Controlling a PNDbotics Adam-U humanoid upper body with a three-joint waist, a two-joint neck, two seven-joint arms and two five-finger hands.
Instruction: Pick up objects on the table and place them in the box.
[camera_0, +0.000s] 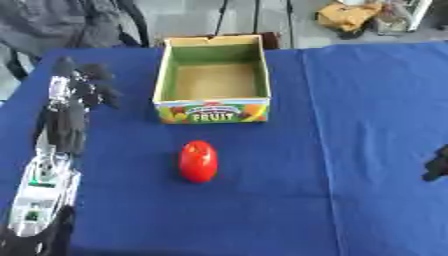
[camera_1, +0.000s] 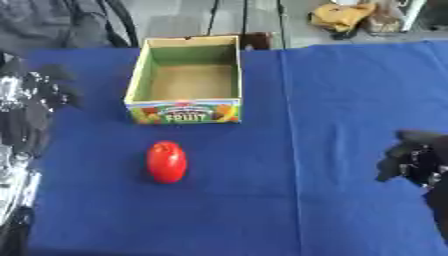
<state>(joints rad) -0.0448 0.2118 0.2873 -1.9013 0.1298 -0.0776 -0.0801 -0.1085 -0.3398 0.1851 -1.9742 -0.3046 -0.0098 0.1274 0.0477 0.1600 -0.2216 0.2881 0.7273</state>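
Note:
A red egg-shaped object (camera_0: 198, 161) lies on the blue tablecloth (camera_0: 262, 210), just in front of the cardboard fruit box (camera_0: 212, 111). The box is open at the top and looks empty inside. My left hand (camera_0: 80, 87) hovers at the left, level with the box and well left of it, its fingers relaxed and holding nothing. At the right edge my right hand (camera_1: 413, 157) hangs over the cloth with its fingers curled downward, nothing in them, far right of the red object.
My left forearm (camera_0: 42, 192), silver and black, runs up the left side of the table. Beyond the table's far edge are a dark chair (camera_0: 61, 22) and a yellow-brown bundle (camera_0: 350, 15) on the floor.

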